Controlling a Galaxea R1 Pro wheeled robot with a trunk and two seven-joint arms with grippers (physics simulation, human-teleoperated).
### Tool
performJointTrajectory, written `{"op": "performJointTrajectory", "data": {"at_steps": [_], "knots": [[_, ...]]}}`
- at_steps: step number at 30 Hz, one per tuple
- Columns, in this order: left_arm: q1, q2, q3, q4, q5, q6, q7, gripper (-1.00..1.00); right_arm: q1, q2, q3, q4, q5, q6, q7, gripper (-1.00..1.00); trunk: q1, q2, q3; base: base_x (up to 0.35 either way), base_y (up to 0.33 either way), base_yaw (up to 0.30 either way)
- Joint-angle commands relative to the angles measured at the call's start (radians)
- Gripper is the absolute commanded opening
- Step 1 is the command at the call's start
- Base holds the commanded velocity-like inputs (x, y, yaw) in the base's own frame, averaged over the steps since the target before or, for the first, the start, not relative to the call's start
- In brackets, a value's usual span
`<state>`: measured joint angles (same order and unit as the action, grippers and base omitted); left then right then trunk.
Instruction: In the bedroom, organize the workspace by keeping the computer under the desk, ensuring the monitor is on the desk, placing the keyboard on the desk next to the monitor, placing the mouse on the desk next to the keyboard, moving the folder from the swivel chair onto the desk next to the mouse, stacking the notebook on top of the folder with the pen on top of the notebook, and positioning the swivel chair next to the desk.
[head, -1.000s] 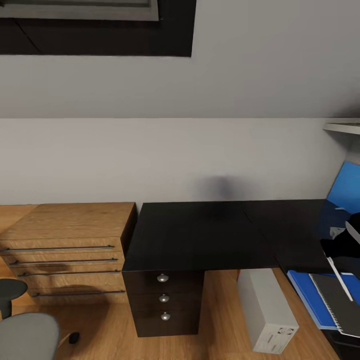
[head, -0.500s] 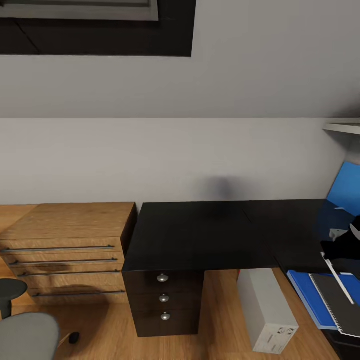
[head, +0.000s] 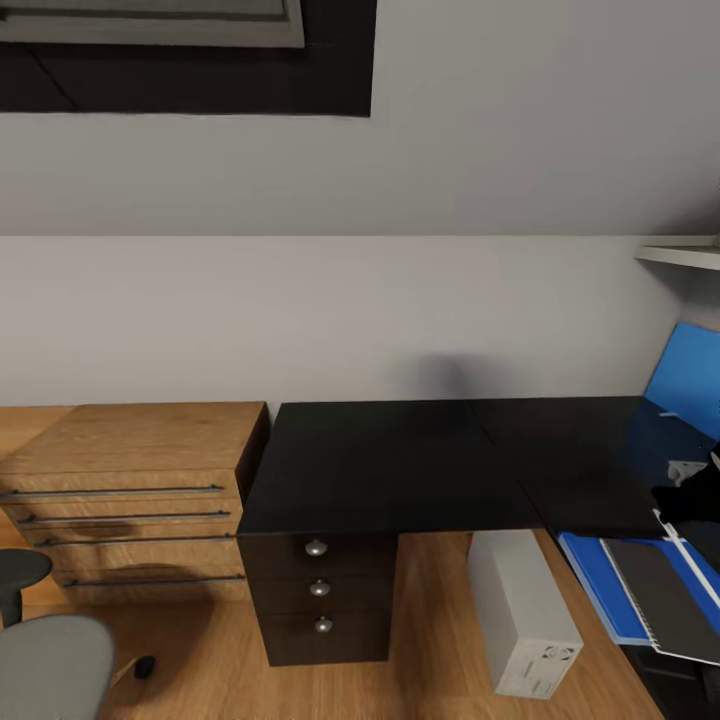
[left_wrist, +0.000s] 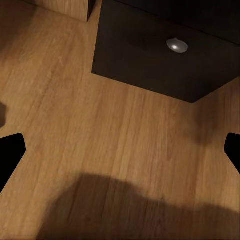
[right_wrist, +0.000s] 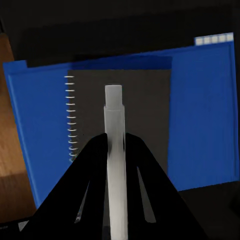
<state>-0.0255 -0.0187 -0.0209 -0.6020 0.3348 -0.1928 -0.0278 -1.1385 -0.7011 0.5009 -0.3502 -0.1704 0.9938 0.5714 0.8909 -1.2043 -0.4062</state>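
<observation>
Right hand (right_wrist: 114, 150) is clamped on the slim whitish plastic pen (right_wrist: 114, 145), both black fingers (right_wrist: 87, 170) pressed to its barrel about midway, the tip poking out ahead. In the head view that pen (head: 688, 556) sits at the lower right of the frame, hanging just over the dark grey spiral-bound notebook (head: 660, 598), which lies flat on the bright blue rectangular folder (head: 598, 590) at the near end of the long black worktop (head: 400, 460).

The pen looks light, stiff and smooth, so I'd judge it prone to rolling once let go; best laid flat along the notebook's middle, away from the wire spine (right_wrist: 70, 117). The mid-barrel grip looks sound for that.

Left hand: in its wrist view, dark shapes sit at both side edges over the wooden floor (left_wrist: 100, 135), so it is open and empty. A black drawer with a round silver knob (left_wrist: 176, 45) sits in the upper right there.

The light grey tower computer (head: 522, 610) stands on the floor under the worktop, lower centre-right; a label on its front is too small to read. The grey swivel chair (head: 50, 665) peeks in at the lower left, well apart from the worktop.
</observation>
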Motion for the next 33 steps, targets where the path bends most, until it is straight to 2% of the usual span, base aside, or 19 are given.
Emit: {"op": "performJointTrajectory", "data": {"at_steps": [1, 16, 33], "knots": [[-0.001, 0.000, -0.002, 0.001, 0.010, -0.003, -0.003, 1.00, -0.001, -0.001, 0.008, -0.001, -0.011, 0.004, -0.001, -1.00, 0.000, -0.001, -0.001, -0.083, -0.006, 0.000], [-0.001, 0.000, -0.004, -0.001, 0.010, -0.003, -0.004, 1.00, 0.000, -0.001, 0.008, 0.041, -0.010, -0.040, -0.001, -1.00, 0.000, -0.001, -0.001, -0.053, -0.001, 0.000], [-0.001, -0.002, -0.004, -0.001, 0.009, -0.003, 0.000, 1.00, 0.000, 0.001, 0.008, 0.049, -0.012, -0.052, -0.001, -1.00, 0.065, -0.120, -0.054, -0.001, 0.000, 0.000]]}}
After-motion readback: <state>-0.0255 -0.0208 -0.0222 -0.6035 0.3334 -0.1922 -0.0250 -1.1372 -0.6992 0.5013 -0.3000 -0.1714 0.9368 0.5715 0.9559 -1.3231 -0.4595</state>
